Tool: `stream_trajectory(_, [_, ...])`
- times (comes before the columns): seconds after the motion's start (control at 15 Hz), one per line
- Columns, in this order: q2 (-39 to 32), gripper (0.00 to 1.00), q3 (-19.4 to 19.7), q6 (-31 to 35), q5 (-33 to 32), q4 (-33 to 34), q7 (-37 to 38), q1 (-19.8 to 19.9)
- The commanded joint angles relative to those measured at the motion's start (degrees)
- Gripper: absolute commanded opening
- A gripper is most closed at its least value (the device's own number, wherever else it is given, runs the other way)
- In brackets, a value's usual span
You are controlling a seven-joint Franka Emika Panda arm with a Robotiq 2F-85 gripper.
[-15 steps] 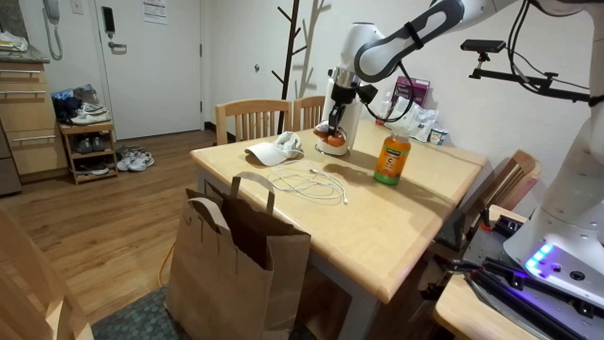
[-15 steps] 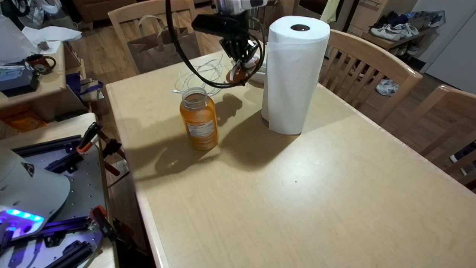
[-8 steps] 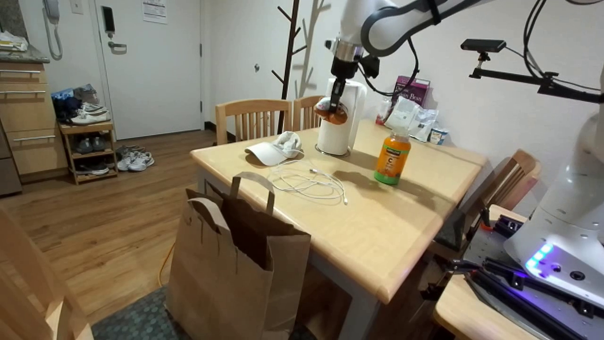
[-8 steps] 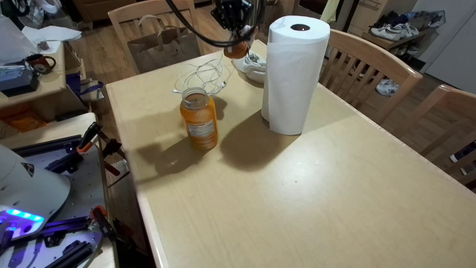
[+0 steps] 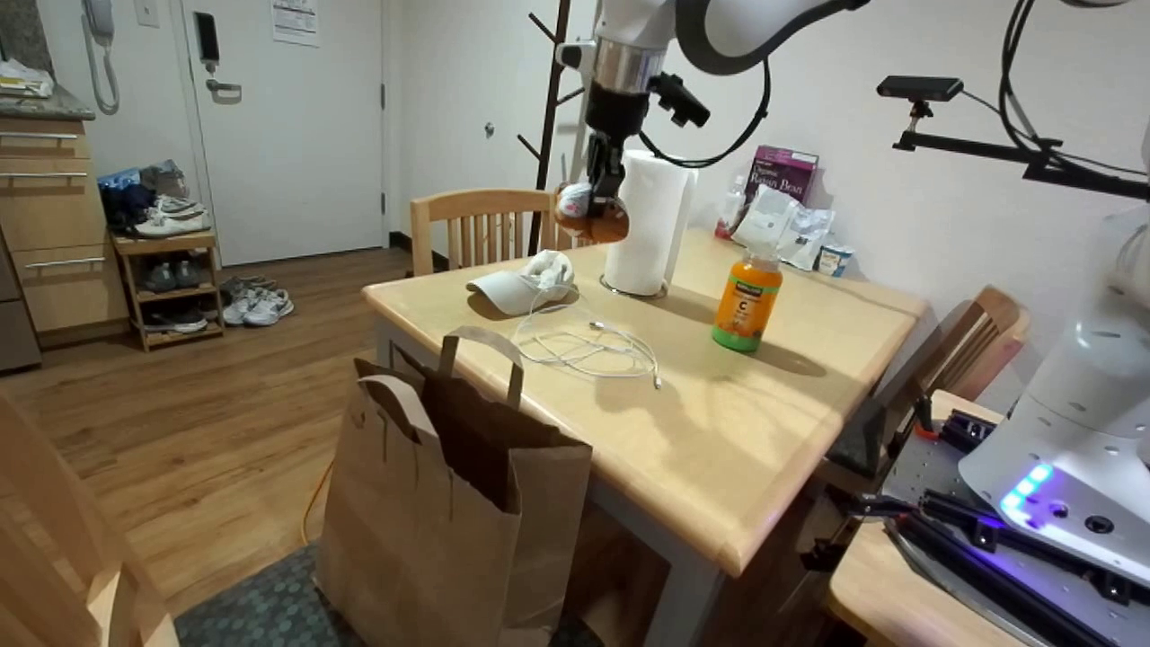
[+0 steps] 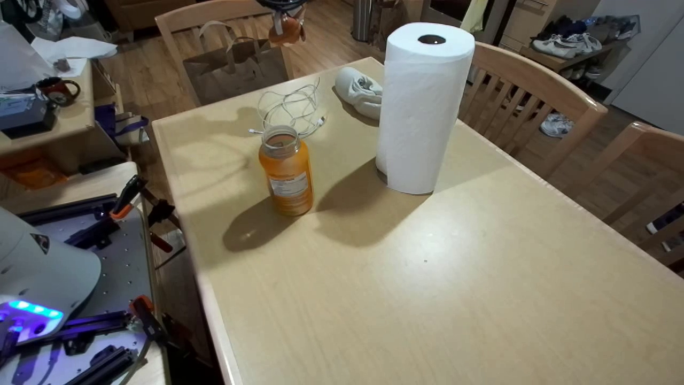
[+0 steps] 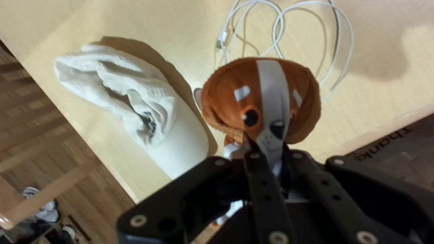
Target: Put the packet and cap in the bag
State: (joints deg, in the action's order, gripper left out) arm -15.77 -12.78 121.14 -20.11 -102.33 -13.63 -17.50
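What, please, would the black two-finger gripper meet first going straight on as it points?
Probably the pale wooden tabletop or the looped white cable, the held orange dog-faced plush touching first; depth is unclear.

The pincer [image 5: 600,205] and its dog-faced plush [image 7: 261,101], now higher and nearer the bag [image 5: 422,521] than a second ago.

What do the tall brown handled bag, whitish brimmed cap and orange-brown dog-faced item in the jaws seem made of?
Brown bag: likely matte paper, from its creases and crisp edges. Whitish cap: probably soft, matte fabric, crumpled into folds. Dog-faced item: perhaps plush cloth, its outline looking fuzzy.
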Motion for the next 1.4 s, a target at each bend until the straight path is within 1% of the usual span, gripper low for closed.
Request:
stream_trajectory(0.0, [-3.32, 0.03, -3.2, -2.71, 0.94, 4.55, -8.01, -1.51])
stream_trajectory(0.13, [-3.54, 0.03, -3.78, -1.57, 0.83, 4.81, -9.62, -1.62])
stream_trajectory(0.2, [-2.72, 0.1, -3.35, -0.84, 0.18, 3.08, -5.92, -2.05])
stream_trajectory(0.4, [-3.21, 0.1, -3.49, -0.86, 0.17, 3.78, -7.24, -2.17])
stream_trajectory(0.47, [-1.28, 0.03, -3.69, 2.56, 1.18, 1.01, -8.31, -1.11])
stream_trajectory(0.53, [-1.32, 0.03, -3.91, 3.46, 0.78, 0.95, -9.82, -1.13])
stream_trajectory(0.6, [-2.94, 0.03, -4.36, 3.68, 0.38, 2.53, -12.33, -1.45])
stream_trajectory(0.67, [-4.48, 0.03, -5.17, 4.02, 1.18, 3.95, -16.05, -1.4])
stream_trajectory(0.93, [-9.55, 0.03, -8.07, 5.71, 4.12, 7.3, -25.6, -1.7])
stream_trajectory(1.07, [-12.98, 0.03, -9.29, 4.09, 4.85, 10.05, -30.11, -2.68])
stream_trajectory(1.2, [-17.01, 0.03, -10.2, 1.04, 4.74, 14.03, -33.9, -4.43])
stream_trajectory(1.33, [-21.49, 0.03, -10.48, -2.26, 4.2, 18.45, -36.98, -7.04])
